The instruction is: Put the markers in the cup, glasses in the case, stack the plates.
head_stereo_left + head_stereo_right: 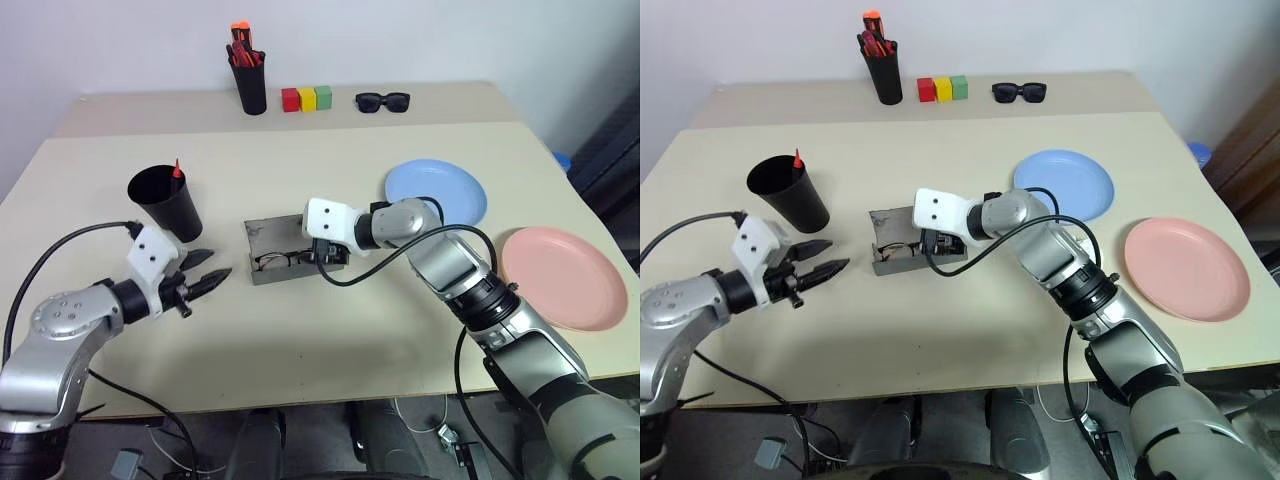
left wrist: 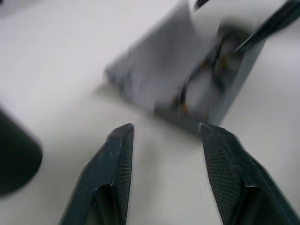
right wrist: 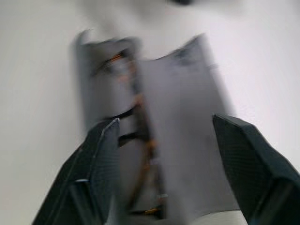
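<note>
While the grey glasses case point(image 1: 285, 248) lies open on the worktop point(image 1: 330, 330) with the dark-framed glasses point(image 1: 277, 261) inside, the right gripper point(image 3: 161, 129) hovers right over it, fingers spread apart and empty. The chief risk, as I judge it, is that those fingers catch the frame or the raised lid and drag the glasses back out, or shove the light case across the worktop when the lid is pressed shut. A temple arm left sticking up could also get pinched under the lid.

The left gripper point(image 1: 207, 279) hangs just left of the case, fingers partly open and holding nothing; from there it could steady the case, but a clumsy sweep might topple the black cup point(image 1: 166, 203) standing close behind it.

That cup already holds the red marker point(image 1: 177, 170), whose tip pokes above the rim. The blue plate point(image 1: 436, 192) and pink plate point(image 1: 564, 277) sit side by side to the right, not yet stacked.
</note>
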Controlling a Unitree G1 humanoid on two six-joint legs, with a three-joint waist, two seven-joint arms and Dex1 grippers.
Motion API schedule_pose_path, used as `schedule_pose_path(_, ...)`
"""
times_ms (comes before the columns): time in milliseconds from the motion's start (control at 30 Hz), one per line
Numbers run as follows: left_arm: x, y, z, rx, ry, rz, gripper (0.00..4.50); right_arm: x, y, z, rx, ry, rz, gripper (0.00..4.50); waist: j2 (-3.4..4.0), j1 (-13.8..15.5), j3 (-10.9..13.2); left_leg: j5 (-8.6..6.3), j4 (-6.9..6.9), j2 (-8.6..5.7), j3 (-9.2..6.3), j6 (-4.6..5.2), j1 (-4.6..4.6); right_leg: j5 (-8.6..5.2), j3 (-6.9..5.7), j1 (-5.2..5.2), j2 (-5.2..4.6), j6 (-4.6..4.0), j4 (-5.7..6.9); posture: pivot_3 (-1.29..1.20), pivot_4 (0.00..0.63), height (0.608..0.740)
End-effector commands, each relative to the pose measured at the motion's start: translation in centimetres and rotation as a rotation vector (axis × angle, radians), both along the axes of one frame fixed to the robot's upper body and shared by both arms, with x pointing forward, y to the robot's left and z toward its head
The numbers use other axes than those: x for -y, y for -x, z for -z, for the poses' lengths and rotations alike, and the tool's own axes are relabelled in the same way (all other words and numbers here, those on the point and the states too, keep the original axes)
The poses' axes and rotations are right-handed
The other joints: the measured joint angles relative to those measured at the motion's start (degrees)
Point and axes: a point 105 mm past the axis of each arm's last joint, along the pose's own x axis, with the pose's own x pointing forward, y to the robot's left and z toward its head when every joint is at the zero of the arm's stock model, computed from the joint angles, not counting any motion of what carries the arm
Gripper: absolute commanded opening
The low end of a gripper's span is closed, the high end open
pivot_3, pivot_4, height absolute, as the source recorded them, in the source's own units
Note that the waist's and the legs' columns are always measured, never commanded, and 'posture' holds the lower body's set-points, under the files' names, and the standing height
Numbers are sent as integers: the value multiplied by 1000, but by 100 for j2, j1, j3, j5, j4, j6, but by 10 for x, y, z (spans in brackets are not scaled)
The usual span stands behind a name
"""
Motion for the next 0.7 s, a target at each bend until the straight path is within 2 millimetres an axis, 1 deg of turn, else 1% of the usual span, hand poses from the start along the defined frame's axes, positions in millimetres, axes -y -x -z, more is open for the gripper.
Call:
schedule_pose_path(33, 19, -19, -5, -12, 11, 13, 372, 11, 7, -32, 78, -95, 14, 2966, 0, 50, 0, 0, 0, 0, 0, 0, 0, 0, 0, 1, 0, 1, 0, 0, 150, 740)
schedule_pose_path(67, 27, -28, -3, -21, -4, 12, 56, 15, 11, -34, 80, -102, 12, 2966, 1, 91, -1, 0, 1, -1, -1, 0, 0, 1, -1, 3, 0, 2, -2, 0, 150, 740)
schedule_pose_path(133, 42, -46, -5, -1, -4, -5, 56, 22, 21, -32, 80, -108, 2, 2966, -1, 121, -2, 0, 4, -4, -7, 0, 1, 0, -5, 11, -1, 5, -6, 0, 150, 740)
schedule_pose_path(200, 56, -66, -9, -4, 42, -37, 56, 29, 33, -28, 72, -107, -8, 2966, -3, 147, -3, 0, 7, -7, -7, 0, -1, 1, -4, 17, -4, 6, -13, 0, 150, 740)
schedule_pose_path(267, 68, -90, -2, -64, 40, -89, 56, 38, 47, -22, 56, -105, -8, 2966, -4, 178, -3, 0, 8, -9, -8, 0, -3, 1, -5, 17, -3, 8, -15, 0, 150, 740)
schedule_pose_path(300, 72, -96, 1, -95, 41, -103, 56, 41, 51, -20, 51, -104, -7, 2966, -4, 185, -3, 0, 8, -8, -7, 0, -3, 1, -5, 16, -3, 9, -13, 0, 150, 740)
schedule_pose_path(367, 80, -106, 4, -121, 25, -113, 56, 48, 59, -15, 37, -100, 5, 2966, -3, 107, -3, 0, 6, -8, -7, 0, 0, 1, -4, 13, -1, 9, -11, 0, 150, 740)
schedule_pose_path(467, 89, -125, 6, -164, -16, -152, 56, 67, 67, -2, 2, -74, 72, 2966, -4, 83, -3, 0, 5, -8, -8, 0, 2, 0, -5, 14, -1, 10, -9, 0, 150, 740)
schedule_pose_path(533, 90, -130, 7, -208, -1, -171, 56, 73, 68, 1, -4, -63, 102, 2966, -3, 71, -3, 0, 8, -8, -8, 0, 2, 0, -4, 14, -1, 10, -9, 0, 150, 740)
schedule_pose_path(600, 88, -133, 11, -257, -31, -188, 56, 78, 69, 4, -7, -54, 126, 2966, -4, 63, -3, 0, 7, -8, -7, 0, 3, 0, -3, 14, -1, 11, -9, 0, 150, 740)
schedule_pose_path(700, 85, -137, 12, -320, -36, -204, 56, 80, 71, 5, -14, -59, 145, 2966, -4, 75, -3, 0, 6, -7, -8, 0, 3, 0, -4, 13, 1, 11, -7, 0, 150, 740)
